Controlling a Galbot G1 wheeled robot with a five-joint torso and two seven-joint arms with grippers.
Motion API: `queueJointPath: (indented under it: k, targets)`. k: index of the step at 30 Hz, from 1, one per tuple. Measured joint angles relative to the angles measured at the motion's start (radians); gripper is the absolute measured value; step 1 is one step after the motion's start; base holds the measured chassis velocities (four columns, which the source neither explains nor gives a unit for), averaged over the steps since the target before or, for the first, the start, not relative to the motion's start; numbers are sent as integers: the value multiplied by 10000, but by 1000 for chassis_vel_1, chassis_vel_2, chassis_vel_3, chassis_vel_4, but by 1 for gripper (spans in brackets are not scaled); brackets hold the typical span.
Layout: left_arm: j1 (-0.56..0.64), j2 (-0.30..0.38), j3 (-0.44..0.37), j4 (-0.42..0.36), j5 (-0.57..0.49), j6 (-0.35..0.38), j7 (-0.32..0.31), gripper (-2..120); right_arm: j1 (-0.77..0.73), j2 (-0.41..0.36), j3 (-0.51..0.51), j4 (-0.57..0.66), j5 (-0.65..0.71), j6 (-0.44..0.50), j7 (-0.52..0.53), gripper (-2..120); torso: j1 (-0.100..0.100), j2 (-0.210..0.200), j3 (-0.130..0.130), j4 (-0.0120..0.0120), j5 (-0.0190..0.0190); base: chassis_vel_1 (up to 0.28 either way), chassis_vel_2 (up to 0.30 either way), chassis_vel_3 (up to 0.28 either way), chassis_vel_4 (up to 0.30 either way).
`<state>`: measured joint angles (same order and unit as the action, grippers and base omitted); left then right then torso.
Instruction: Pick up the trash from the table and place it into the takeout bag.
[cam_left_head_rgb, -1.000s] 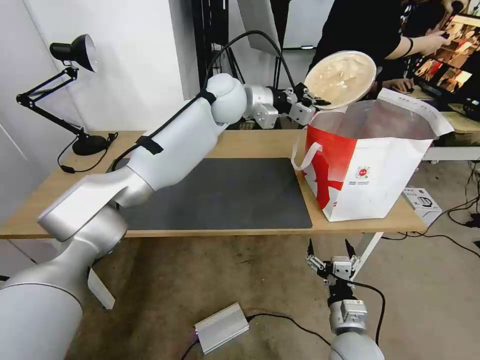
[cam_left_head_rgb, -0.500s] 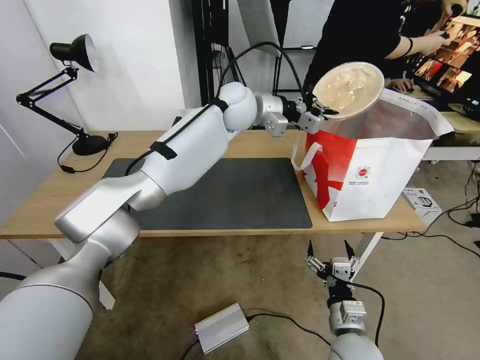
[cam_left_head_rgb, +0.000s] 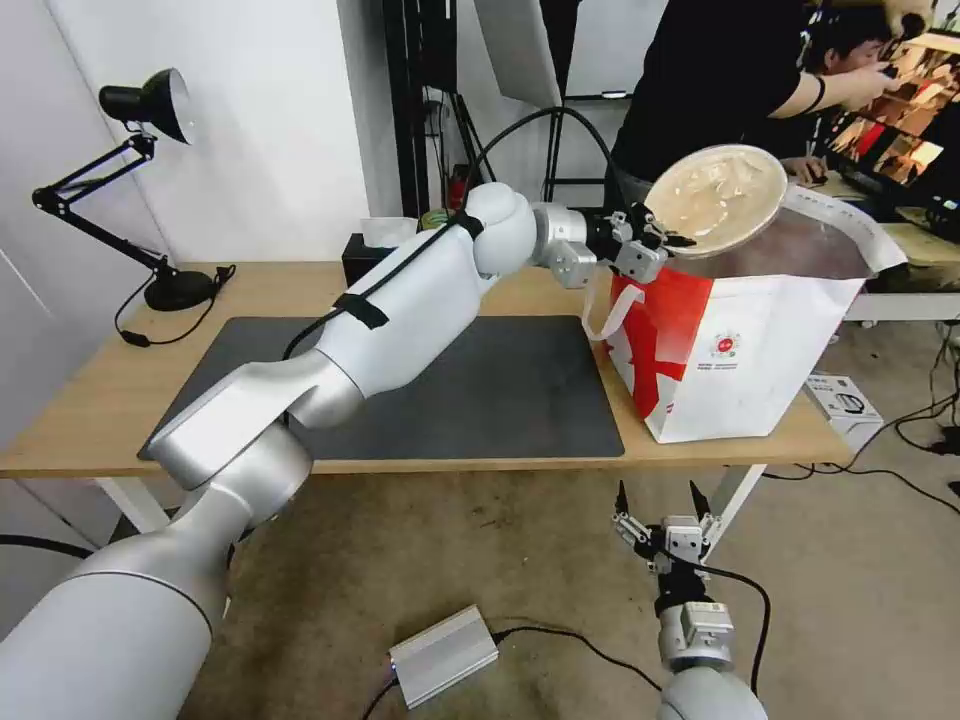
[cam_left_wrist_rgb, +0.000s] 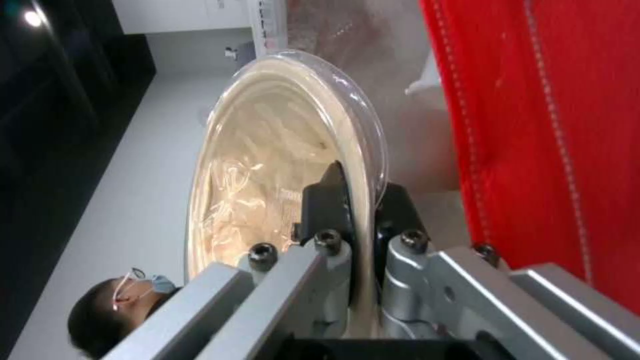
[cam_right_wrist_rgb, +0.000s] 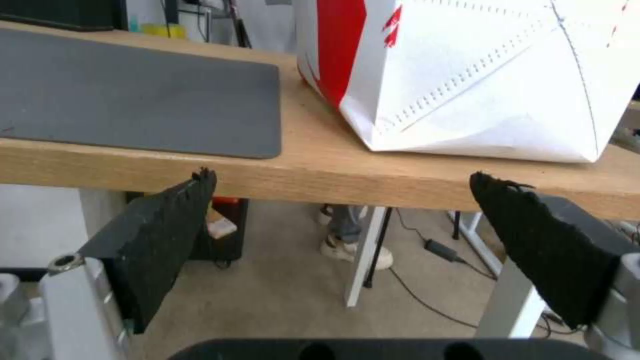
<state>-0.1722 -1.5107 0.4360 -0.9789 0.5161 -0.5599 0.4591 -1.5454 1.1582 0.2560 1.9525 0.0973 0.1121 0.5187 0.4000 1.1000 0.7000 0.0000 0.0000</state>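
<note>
Head view has the left gripper (cam_left_head_rgb: 668, 240) up in the upper right of the frame, pinching the rim of the beige bowl (cam_left_head_rgb: 718, 198), which is tipped up on edge right over the near-left corner of the takeout bag's (cam_left_head_rgb: 745, 370) open mouth. I'd say the trick here is getting the bowl fully past the bag's rim and lower into the foil lining before letting go, otherwise it could catch the edge and roll off onto the table (cam_left_head_rgb: 110, 390).

Right gripper (cam_left_head_rgb: 661, 502) hangs below the table edge at the bottom of the frame, fingers spread wide, holding nothing.

Can't see the inside bottom of the bag, so no idea what's already in there. The black tissue box (cam_left_head_rgb: 362, 258) is half hidden behind the arm.
</note>
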Motion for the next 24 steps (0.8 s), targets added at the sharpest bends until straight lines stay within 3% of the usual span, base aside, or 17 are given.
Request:
queueJointPath:
  k: [24]
  targets:
    - [34,-140,319,351,-251,-158,-46,1,-41,76,-6,45,-65,14,1,98,0,1,0,0,0,0,0,0,0]
